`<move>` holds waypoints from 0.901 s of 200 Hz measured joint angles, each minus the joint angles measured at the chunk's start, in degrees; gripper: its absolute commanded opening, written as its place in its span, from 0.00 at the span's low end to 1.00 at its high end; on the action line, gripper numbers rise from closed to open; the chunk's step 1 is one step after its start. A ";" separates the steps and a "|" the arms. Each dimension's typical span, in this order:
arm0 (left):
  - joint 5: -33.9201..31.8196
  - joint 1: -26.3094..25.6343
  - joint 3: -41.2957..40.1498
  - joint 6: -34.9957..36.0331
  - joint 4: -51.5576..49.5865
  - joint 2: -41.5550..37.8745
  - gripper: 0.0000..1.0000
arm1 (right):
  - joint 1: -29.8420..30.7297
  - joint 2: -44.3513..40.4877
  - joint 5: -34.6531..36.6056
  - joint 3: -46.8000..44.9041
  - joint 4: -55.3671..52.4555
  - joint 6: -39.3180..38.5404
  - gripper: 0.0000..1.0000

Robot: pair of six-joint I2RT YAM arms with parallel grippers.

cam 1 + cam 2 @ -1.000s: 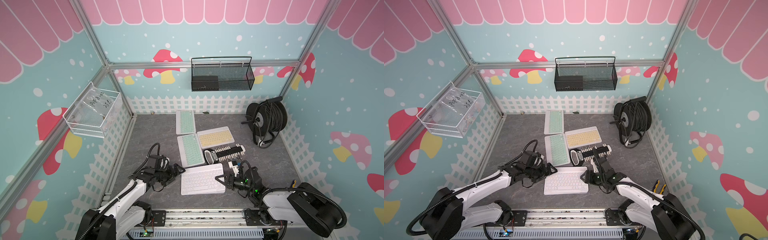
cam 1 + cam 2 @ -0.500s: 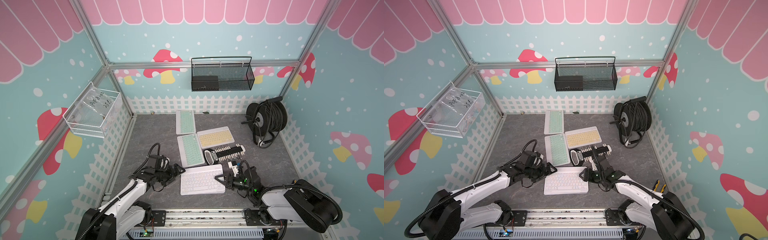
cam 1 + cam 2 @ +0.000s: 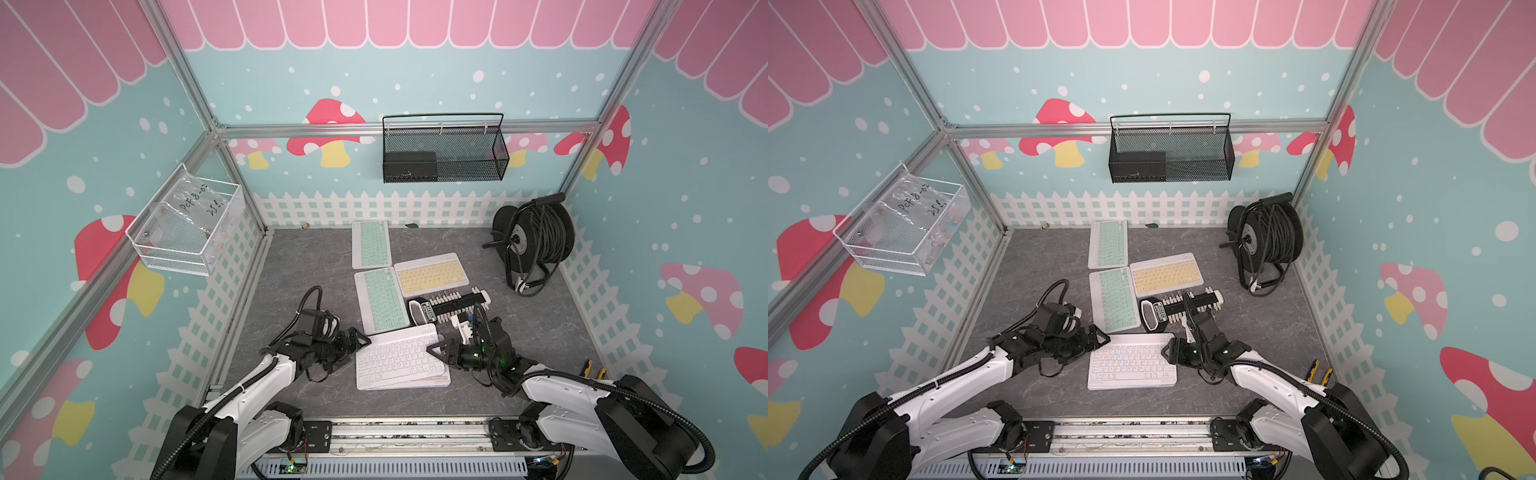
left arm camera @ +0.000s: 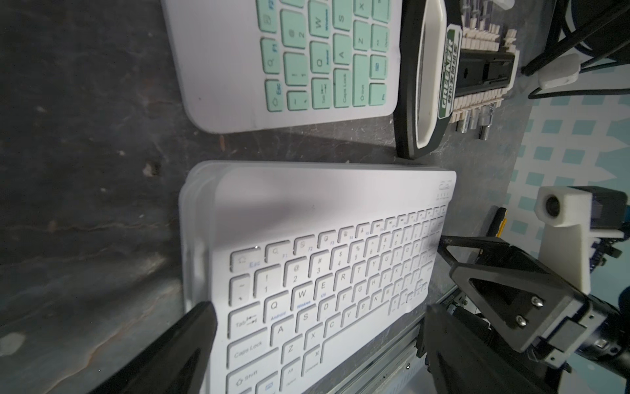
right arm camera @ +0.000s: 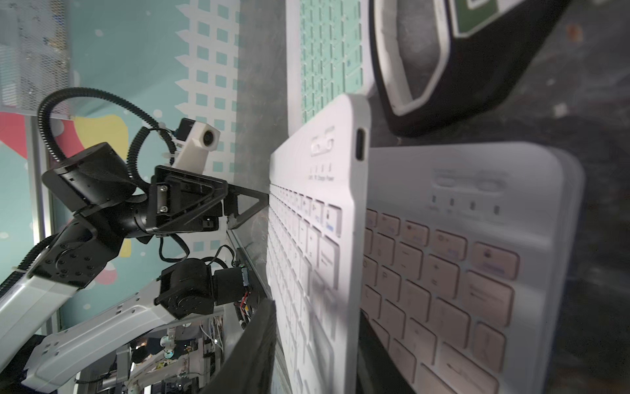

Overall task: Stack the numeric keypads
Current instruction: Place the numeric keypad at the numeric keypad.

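On the grey bench, front centre: white keypad, lying crosswise and slightly askew on top of a pink keypad. In a top view the pink keys show only along the near and right edges. In the right wrist view the white keypad's right end sits lifted off the pink keypad.

At the white keypad's left end: left gripper, low over the bench, jaws spread wide and holding nothing. In the left wrist view its black fingers flank that short end.

At the white keypad's right end: right gripper, jaws partly parted. One finger lies over the keys and the other sits under the edge, between white and pink. Whether they press the keypad cannot be told.

Behind the stack, flat on the bench, keys up:
- mint keypad, lengthwise, near end just beside the white keypad
- yellow keypad, crosswise, just to the right of the mint keypad
- second mint keypad, lengthwise, nearest the back wall, one corner close to the yellow keypad

Other items:
- black holder with white pegs and a green label, between the yellow keypad and the right gripper
- cable reel, upright, back right
- black mesh basket, on the back wall
- white wire basket, on the left wall
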 measured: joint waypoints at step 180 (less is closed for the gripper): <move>-9.60 -14.56 6.49 -0.92 -3.04 5.95 0.97 | 0.00 -3.89 2.34 -1.64 -6.56 -1.77 0.29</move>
